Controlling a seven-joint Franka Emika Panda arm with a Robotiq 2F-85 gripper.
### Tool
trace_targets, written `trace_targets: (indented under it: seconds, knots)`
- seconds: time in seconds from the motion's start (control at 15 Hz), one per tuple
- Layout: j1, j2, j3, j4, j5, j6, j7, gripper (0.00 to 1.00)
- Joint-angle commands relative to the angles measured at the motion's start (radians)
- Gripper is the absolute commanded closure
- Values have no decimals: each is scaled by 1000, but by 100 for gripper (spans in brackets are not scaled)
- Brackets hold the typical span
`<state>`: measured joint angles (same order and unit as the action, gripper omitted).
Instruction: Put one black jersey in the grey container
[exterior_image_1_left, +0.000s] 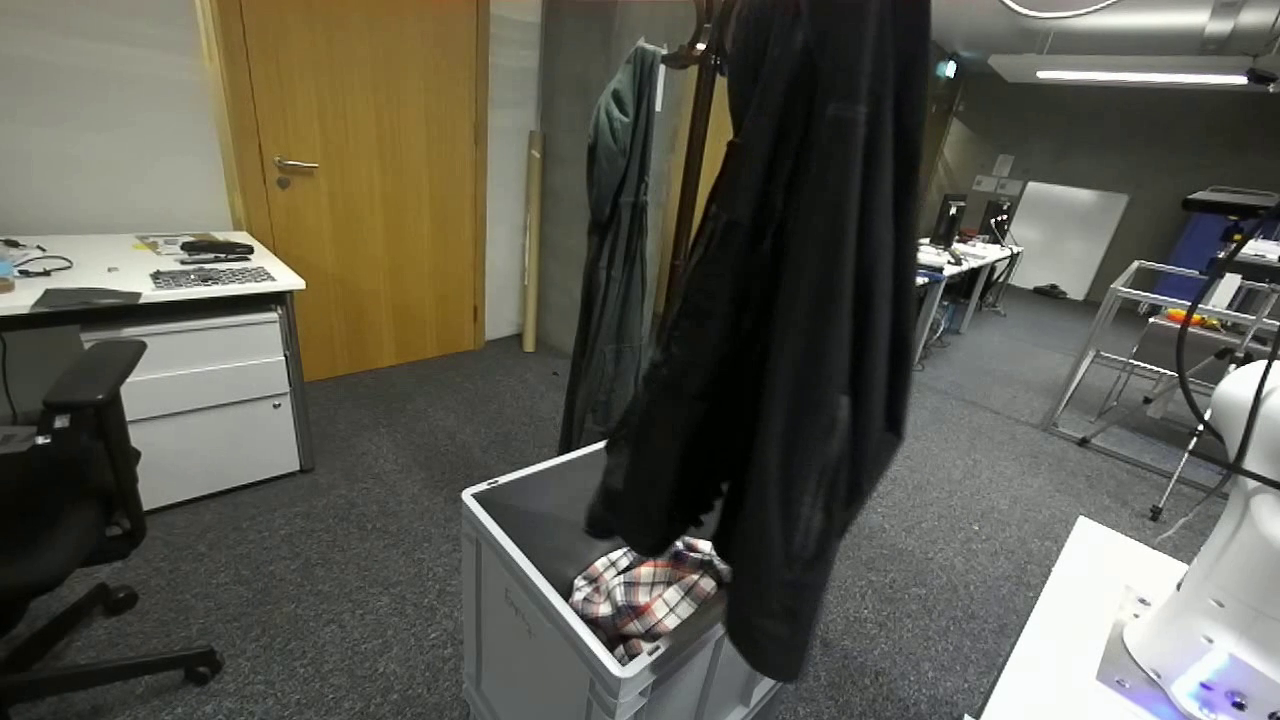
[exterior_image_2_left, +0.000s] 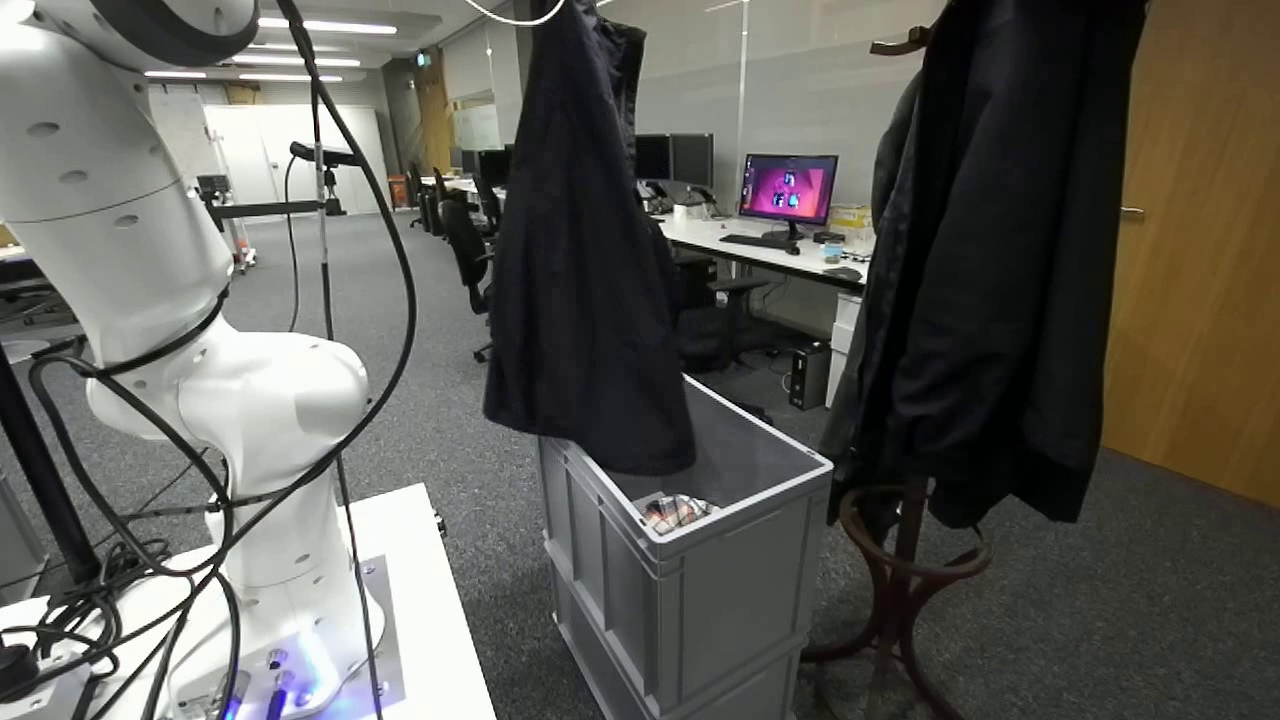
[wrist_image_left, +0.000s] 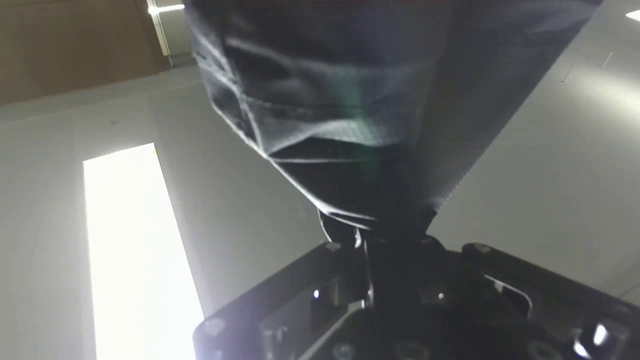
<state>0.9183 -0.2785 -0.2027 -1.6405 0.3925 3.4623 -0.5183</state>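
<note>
Held up by my gripper (wrist_image_left: 382, 240), the black jersey (exterior_image_1_left: 830, 330) hangs long and limp. In the wrist view its black fabric (wrist_image_left: 320, 90) gathers between the fingertips, which are shut on it. Both exterior views leave the gripper out of frame, above the top edge. The grey container (exterior_image_2_left: 740, 590) stands below. In an exterior view one lower part of the jersey (exterior_image_2_left: 590, 300) overlaps the container's opening, and another part of the hem lies outside the rim. Whether the fabric touches the rim I cannot tell. A plaid shirt (exterior_image_1_left: 650, 590) lies inside the container.
Beside the container stands a brown coat stand (exterior_image_2_left: 905, 560). A shorter black jacket (exterior_image_2_left: 1010, 250) and a grey-green coat (exterior_image_1_left: 620, 200) hang from it. The white arm's base (exterior_image_2_left: 290, 600) is mounted on a white table (exterior_image_2_left: 440, 600). A desk (exterior_image_1_left: 220, 290) and office chair (exterior_image_1_left: 80, 470) stand farther off.
</note>
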Motion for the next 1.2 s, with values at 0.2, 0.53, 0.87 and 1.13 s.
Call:
trace_targets:
  seconds: [0.2,0.53,0.87,1.13]
  knots:
    - [-55,12,11,97,-19,0,35,100]
    - [-67,58,-20,163,-24,0,57,100]
    - [-68,123,-71,153,7,-2,100,100]
    - [-79,190,-109,160,36,-2,134,100]
